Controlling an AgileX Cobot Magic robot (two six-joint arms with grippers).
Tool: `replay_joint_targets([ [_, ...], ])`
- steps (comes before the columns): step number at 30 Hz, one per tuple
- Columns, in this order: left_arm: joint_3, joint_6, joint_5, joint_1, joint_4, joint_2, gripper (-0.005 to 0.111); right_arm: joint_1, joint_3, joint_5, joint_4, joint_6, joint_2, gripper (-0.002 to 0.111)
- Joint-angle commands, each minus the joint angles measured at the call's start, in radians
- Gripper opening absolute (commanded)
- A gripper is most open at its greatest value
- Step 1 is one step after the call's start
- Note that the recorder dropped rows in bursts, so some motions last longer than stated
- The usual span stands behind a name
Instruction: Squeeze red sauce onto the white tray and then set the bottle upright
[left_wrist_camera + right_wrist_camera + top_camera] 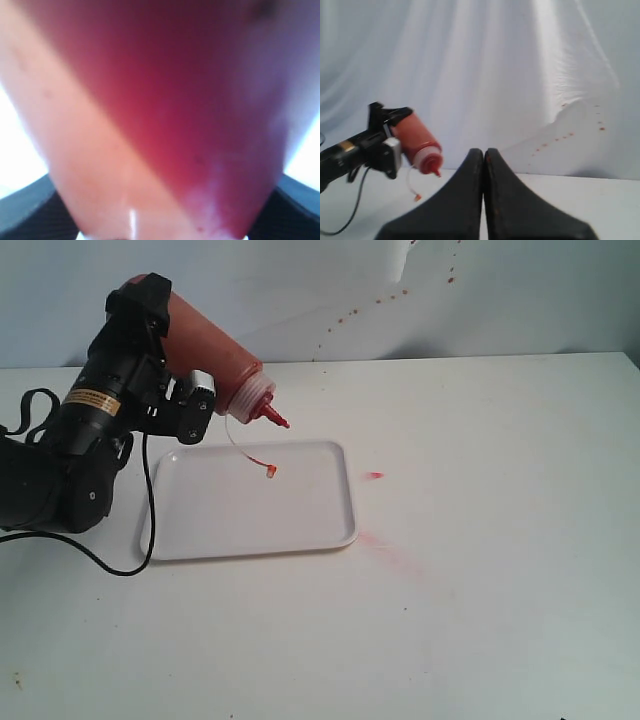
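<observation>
1. Left gripper [178, 358]: my jaws stand wide and are clamped across the body of the bottle [215, 350], one finger on each side. The bottle is off the table and tilted. Its base is high toward my wrist and its nozzle [275, 419] points down and to the right.

2. In the left wrist view the bottle [160, 120] fills the picture. The red sauce [200, 100] shows as a dark mass through the translucent wall.

3. Right gripper [484, 156]: my fingers are pressed flat together and hold nothing. From this wrist the bottle [417, 140] is seen well apart, in the left gripper [387, 147].

4. The nozzle hangs over the far edge of the white tray [250, 515] without touching it. The cap [270, 472] dangles on its thin tether over the tray; I cannot tell whether it touches.

5. The tray lies flat on the white table [480, 620]. To its right the table carries a small red fleck [375, 475] and a faint pink smear [385, 545].

6. A black cable [120, 565] loops beside the tray's left edge. The backdrop [380, 300] behind shows red speckles.
</observation>
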Motion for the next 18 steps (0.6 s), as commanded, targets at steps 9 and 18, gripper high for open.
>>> replay_joint_targets([
  [9,-0.004,-0.017,-0.065,-0.006,-0.011,-0.021,0.000,0.146,0.003,-0.185,-0.083,0.028,0.244,0.000],
  [18,-0.004,-0.017,-0.065,-0.006,-0.011,-0.021,0.000,0.146,0.003,-0.185,-0.083,0.099,0.244,0.000],
])
